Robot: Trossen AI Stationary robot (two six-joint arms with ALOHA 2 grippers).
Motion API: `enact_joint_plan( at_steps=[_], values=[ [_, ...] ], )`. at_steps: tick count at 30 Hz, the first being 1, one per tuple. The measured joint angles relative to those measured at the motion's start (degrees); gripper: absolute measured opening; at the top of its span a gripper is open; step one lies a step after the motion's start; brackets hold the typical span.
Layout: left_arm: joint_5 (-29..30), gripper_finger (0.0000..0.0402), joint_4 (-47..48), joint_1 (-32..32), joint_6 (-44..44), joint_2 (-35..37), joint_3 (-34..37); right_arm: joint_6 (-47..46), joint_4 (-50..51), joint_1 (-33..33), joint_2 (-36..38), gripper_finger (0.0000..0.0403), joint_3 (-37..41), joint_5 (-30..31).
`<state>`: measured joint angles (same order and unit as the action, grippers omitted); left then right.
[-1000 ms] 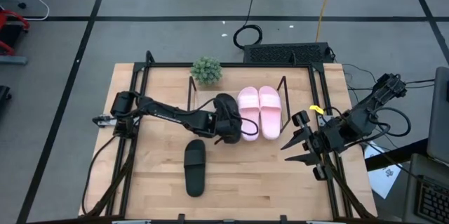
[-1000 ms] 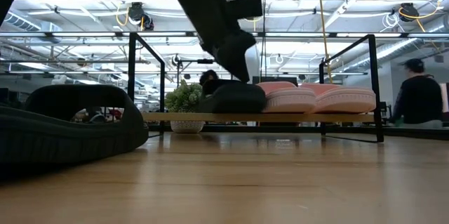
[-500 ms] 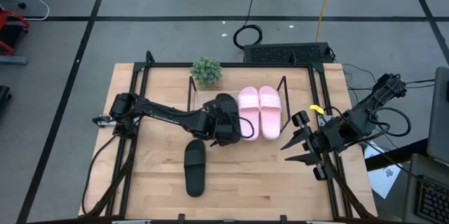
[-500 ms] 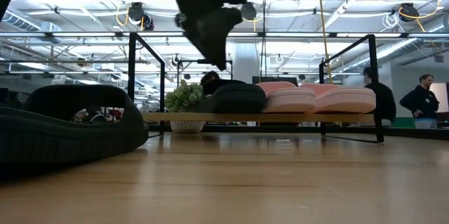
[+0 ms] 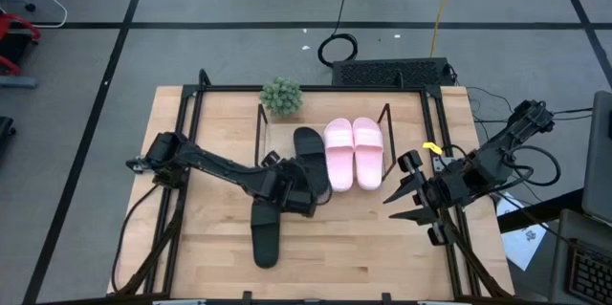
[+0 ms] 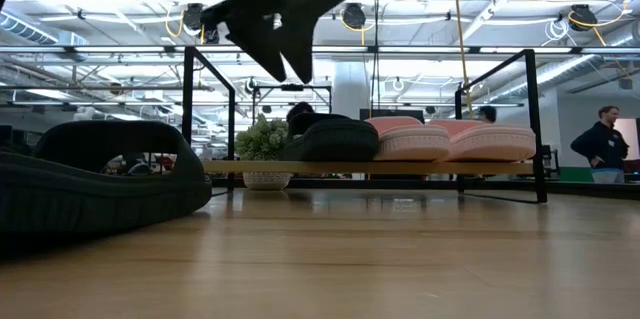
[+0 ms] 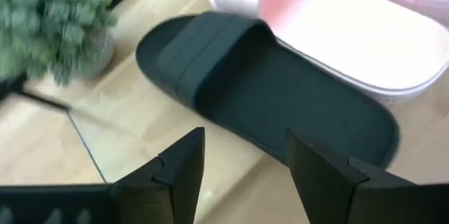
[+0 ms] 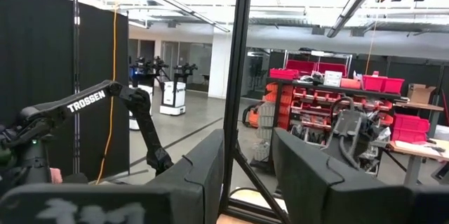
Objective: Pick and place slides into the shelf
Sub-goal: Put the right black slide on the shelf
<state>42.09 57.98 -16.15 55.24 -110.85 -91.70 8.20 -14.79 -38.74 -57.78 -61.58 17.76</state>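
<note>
Matte black, the remaining slide (image 5: 266,231) lies alone on the bare wood in the lower middle of the high view, toe strap toward the shelf (image 5: 264,123), well apart from its mate. That mate (image 5: 309,147) already sits on the shelf board just left of the pink pair (image 5: 354,152), its side touching the nearer pink one in the left wrist view.

Judging by its look, the loose slide is light moulded foam: somewhat springy, stiff enough to lift by one end, matte enough not to slip. The wide strap, or the sole edge beside it, seems the best place to pinch; a grip at the heel would probably let the toe droop.

Just above and between the two black slides in the high view hangs the left gripper (image 5: 298,193), fingers (image 7: 179,168) half open with nothing between them. At the right edge of the table the right gripper (image 5: 406,202) waits, likewise parted and empty. A small potted plant (image 5: 281,97) stands at the shelf's upper left corner. People show far off in the room behind.
</note>
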Motion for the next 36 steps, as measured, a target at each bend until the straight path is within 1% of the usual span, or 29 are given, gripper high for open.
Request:
enact_joint_plan(
  at_steps=[4,8,12,13,15,17,18,21,23,27,36],
  values=[
    [1.61,0.0200,2.27,-3.03,11.22,0.57,1.21,0.34,-0.36,0.00,0.32,0.0111,-0.01,-0.03],
    [6.61,0.0200,2.40,-7.89,23.09,2.13,4.25,2.49,-0.32,0.00,1.94,0.0111,0.00,-0.04],
    [14.57,0.0200,-0.16,-12.10,26.97,3.69,6.50,4.96,-0.32,0.00,4.08,0.0111,0.00,-0.02],
    [16.79,0.0200,-3.24,-12.42,27.73,3.66,7.43,5.46,-0.23,0.00,4.68,0.0111,0.00,-0.02],
    [20.11,0.0200,-10.08,-12.49,27.63,3.67,9.66,6.33,0.02,0.00,5.52,0.0111,0.00,-0.02],
    [20.41,0.0200,-14.35,-11.84,26.93,3.72,12.48,7.66,0.69,0.00,6.44,0.0111,-0.02,-0.04],
    [20.34,0.0200,-18.25,-11.37,26.65,3.62,13.95,8.11,1.32,0.00,6.78,0.0111,-0.01,-0.04],
    [21.04,0.0200,-27.65,-9.77,21.77,3.59,17.12,9.06,4.21,0.00,7.88,0.0111,-0.02,-0.02],
    [21.26,0.0200,-31.79,-8.93,18.69,3.61,18.09,9.21,5.62,0.00,8.65,0.0111,-0.02,-0.01],
    [23.64,0.0200,-32.97,-7.17,17.13,3.61,19.13,9.12,8.13,0.00,10.49,0.0111,-0.02,-0.02],
    [23.52,0.0200,-32.37,-4.32,16.94,3.61,21.91,10.49,11.03,0.00,13.94,0.0111,-0.02,-0.04]
  ],
)
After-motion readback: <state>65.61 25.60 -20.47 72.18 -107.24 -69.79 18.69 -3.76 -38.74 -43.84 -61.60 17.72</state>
